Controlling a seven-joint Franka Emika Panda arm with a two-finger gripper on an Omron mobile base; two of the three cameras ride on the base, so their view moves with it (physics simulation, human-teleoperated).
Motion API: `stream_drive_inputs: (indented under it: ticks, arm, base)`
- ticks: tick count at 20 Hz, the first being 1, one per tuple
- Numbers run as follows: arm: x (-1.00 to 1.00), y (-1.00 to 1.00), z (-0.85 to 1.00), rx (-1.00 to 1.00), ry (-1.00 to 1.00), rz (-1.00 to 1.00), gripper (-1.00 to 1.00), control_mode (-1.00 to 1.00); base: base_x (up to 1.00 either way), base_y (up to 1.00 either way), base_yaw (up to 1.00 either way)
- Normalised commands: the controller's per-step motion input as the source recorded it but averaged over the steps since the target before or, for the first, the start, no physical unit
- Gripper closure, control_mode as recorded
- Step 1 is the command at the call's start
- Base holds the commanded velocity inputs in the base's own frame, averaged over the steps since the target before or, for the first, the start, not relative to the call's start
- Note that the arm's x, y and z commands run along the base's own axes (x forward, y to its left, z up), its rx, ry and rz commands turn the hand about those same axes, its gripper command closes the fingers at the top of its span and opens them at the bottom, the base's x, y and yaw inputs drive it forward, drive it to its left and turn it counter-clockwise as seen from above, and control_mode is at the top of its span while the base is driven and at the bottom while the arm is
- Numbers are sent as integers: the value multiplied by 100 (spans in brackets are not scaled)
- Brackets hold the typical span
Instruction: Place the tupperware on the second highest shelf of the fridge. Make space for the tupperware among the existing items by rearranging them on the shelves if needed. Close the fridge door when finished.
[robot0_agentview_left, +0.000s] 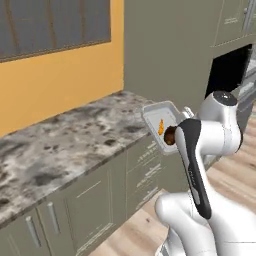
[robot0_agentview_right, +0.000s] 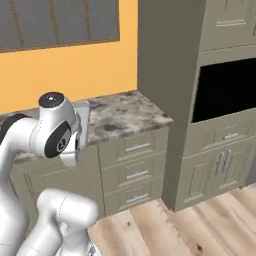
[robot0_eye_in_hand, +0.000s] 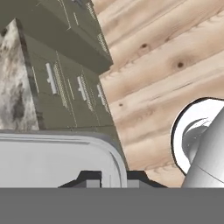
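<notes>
We see a long marbled counter (robot0_agentview_left: 75, 135) under an orange wall (robot0_agentview_left: 60, 75), with grey-green cabinets (robot0_agentview_right: 135, 170) below it, a tall cabinet column (robot0_agentview_right: 220, 100) to the right holding a black-fronted microwave (robot0_agentview_right: 227, 90), and a wood floor (robot0_agentview_right: 200, 220) in front. The tub (robot0_agentview_left: 161, 122), a shallow grey container, is held clear of the counter at its near right end, tipped steeply on edge, with an orange piece (robot0_agentview_left: 161, 127) and a dark brown lump (robot0_agentview_left: 170, 135) showing inside. Our gripper (robot0_eye_in_hand: 110, 177) is shut on the tub's rim, the tips pinching its wall in the hand view. We judge the tilt the main risk: held this steeply by one edge, the tub could spill its food or twist in the jaws as the arm swings. The counter corner and the cabinet column stand close, so a wide swing could clip them.
</notes>
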Motion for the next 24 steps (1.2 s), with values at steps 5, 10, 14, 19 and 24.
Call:
stream_drive_inputs:
  ticks: [5,10,14,19,24]
  arm:
    - [0,0,0,0,0,0,100,100]
    - [0,0,0,0,0,0,100,100]
    - [0,0,0,0,0,0,100,100]
    - [0,0,0,0,0,0,100,100]
    - [0,0,0,0,0,0,100,100]
  base:
    - [11,-55,-67]
    - [10,-61,-56]
    - [0,-79,-31]
    - [22,-46,-16]
    - [41,-21,-6]
